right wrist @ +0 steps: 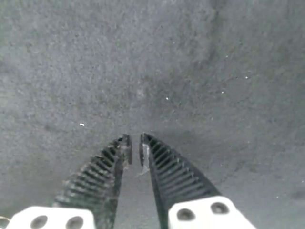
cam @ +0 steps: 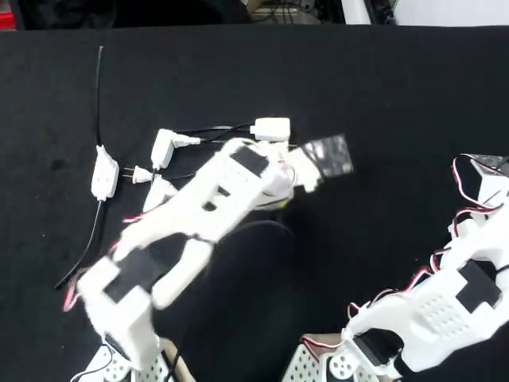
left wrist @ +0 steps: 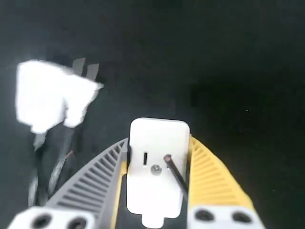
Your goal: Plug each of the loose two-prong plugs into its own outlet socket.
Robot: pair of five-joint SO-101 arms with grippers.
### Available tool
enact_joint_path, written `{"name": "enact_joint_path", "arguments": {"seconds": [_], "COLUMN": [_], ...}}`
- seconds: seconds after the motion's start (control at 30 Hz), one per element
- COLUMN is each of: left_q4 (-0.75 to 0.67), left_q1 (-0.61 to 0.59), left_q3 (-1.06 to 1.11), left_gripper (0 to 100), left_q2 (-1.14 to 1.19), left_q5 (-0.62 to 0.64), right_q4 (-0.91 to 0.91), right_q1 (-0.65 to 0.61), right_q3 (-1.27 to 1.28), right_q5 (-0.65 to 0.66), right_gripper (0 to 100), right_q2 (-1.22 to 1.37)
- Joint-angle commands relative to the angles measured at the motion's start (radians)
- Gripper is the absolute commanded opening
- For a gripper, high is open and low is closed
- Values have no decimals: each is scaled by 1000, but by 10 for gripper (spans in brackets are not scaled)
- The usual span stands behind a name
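Though blocky, white two-slot socket (left wrist: 152,138)

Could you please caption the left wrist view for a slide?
Left gripper clamps a white outlet socket, a loose two-prong plug lying nearby.

Blurred white plug (left wrist: 47,98), prongs indistinct

White outlet socket (left wrist: 157,191); white plug (left wrist: 47,98), black cords (cam: 208,130); left end effector (left wrist: 158,143) ribbed, grey one side, yellow other; black tabletop (left wrist: 228,57).
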Motion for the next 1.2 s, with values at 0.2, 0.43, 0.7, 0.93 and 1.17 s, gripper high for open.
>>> {"name": "enact_joint_path", "arguments": {"seconds": [0.2, 0.43, 0.7, 0.93, 1.17], "left_q4": [97, -68, 272, 491, 466], "left_q1": [4, -171, -257, -145, 105], "left_q3": [162, 398, 552, 650, 773], "left_gripper": [29, 30, 30, 30, 30], "left_q2": [-733, -1336, -1774, -1490, -934], "left_q5": [150, 330, 350, 313, 44], "right_q4": [15, 37, 38, 81, 152], "right_q1": [15, 9, 8, -48, -109], "right_q3": [-53, -54, -54, -56, -104], "right_q5": [-3, -3, -3, -28, -114], "right_gripper": [40, 40, 40, 40, 40], "right_q2": [-10, -12, -12, -12, -12]}}
